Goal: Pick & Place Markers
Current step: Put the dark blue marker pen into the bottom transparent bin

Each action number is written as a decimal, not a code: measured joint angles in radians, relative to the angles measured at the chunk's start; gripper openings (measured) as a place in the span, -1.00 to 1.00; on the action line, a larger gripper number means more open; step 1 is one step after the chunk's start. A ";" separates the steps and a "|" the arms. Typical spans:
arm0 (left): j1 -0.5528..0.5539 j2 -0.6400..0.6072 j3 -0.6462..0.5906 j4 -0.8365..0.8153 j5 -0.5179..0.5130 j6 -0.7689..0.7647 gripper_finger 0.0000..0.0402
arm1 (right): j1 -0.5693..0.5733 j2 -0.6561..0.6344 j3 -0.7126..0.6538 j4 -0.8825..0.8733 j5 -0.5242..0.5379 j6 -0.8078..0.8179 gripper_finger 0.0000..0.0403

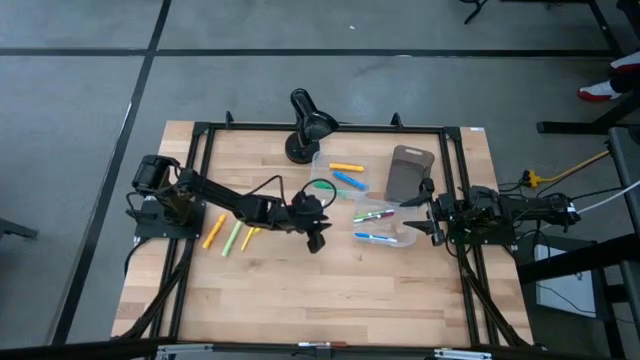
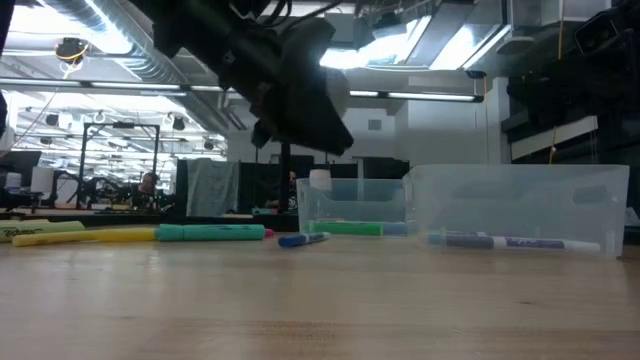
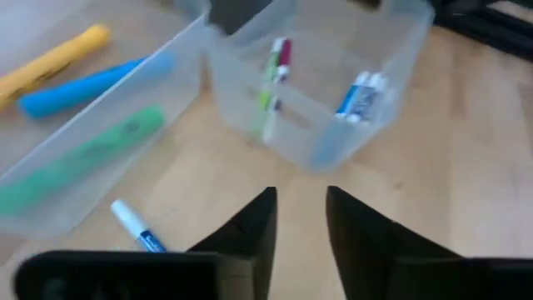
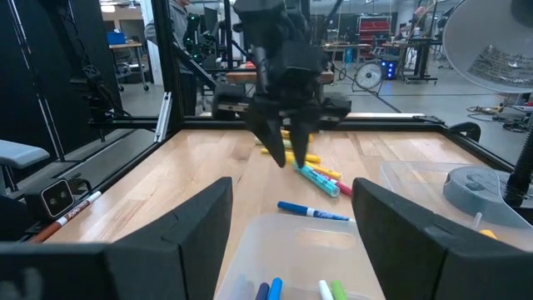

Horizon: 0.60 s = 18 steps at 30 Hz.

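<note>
Your left tool (image 1: 318,240) hangs above the bench (image 1: 300,300) with its fingers a narrow gap apart and nothing between them; the left wrist view shows bare wood through the gap. Just beside it a blue-and-white marker (image 3: 137,229) lies flat on the wood, outside the bins.

Judge that marker as light, stiff and slick-skinned: a thin round barrel that will roll or skid if you catch it off-centre. Take it across the middle of the barrel, fingers square to its length, low enough that the pads close on the widest part and not on the cap end. It needs little force; the risk is a pinch that squirts it sideways.

The other markers are spread out. A green one (image 3: 83,158), a blue one (image 3: 92,83) and a yellow one (image 3: 54,58) lie in the long clear bin (image 3: 179,92). Thinner ones lie in the two compartments of the smaller clear bin (image 3: 358,133). More yellow and green markers (image 1: 232,236) lie loose on the wood near the left arm's base.

Your right tool (image 1: 433,218) waits at the far side of the smaller bin, fingers spread wide, empty. A grey-brown tray (image 1: 408,172) and a black desk lamp (image 1: 305,125) sit behind the bins.
</note>
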<state>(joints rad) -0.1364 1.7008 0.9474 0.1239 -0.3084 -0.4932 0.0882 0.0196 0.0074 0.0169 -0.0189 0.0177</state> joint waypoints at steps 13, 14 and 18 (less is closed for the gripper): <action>-0.008 0.095 0.001 -0.092 -0.168 -0.099 -0.19 | 0.000 0.000 0.000 0.000 0.000 0.000 0.21; -0.010 0.112 0.001 -0.108 -0.194 -0.104 -0.20 | 0.000 0.000 0.000 0.000 0.000 0.000 0.21; -0.013 0.186 -0.002 -0.172 -0.258 -0.156 -0.25 | 0.000 0.000 0.000 0.000 0.000 0.000 0.21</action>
<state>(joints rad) -0.1499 1.8870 0.9459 -0.0480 -0.5662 -0.6488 0.0879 0.0193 0.0074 0.0170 -0.0189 0.0177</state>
